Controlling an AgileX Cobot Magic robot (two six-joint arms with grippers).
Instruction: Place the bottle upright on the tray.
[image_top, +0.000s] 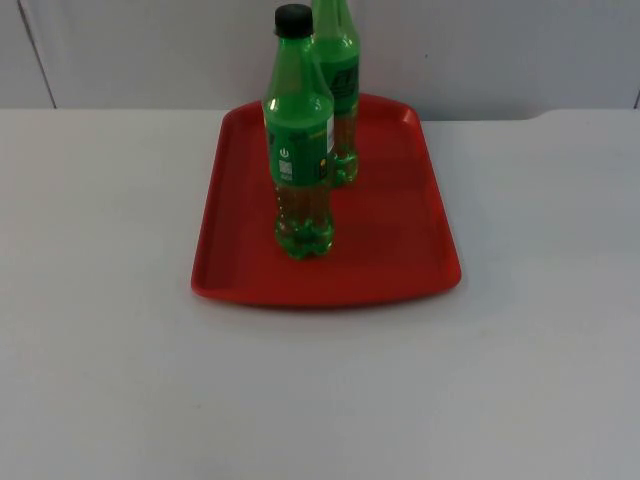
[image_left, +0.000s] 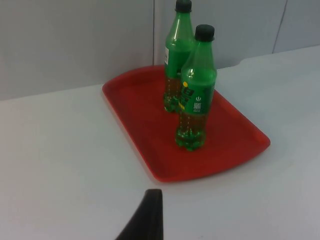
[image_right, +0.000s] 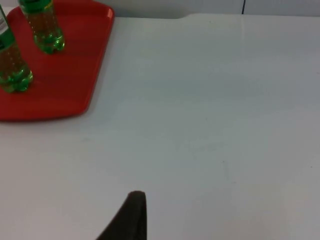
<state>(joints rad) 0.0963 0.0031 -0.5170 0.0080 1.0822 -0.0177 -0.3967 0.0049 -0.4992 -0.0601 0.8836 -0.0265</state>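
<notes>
Two green bottles with black caps stand upright on the red tray (image_top: 400, 230). One bottle (image_top: 298, 150) is near the tray's middle, the other bottle (image_top: 340, 90) just behind it toward the wall. The left wrist view has both, the nearer bottle (image_left: 196, 100) and the farther bottle (image_left: 176, 60), on the tray (image_left: 135, 110). My left gripper (image_left: 150, 215) hangs over bare table, well short of the tray and holding nothing. My right gripper (image_right: 131, 215) waits over the table to the right of the tray (image_right: 65, 75), apart from the bottle bases (image_right: 12, 70).
The white table (image_top: 520, 380) spreads wide in front of the tray and on both sides of it. The grey partition wall (image_top: 150, 50) stands right behind the tray's far rim.
</notes>
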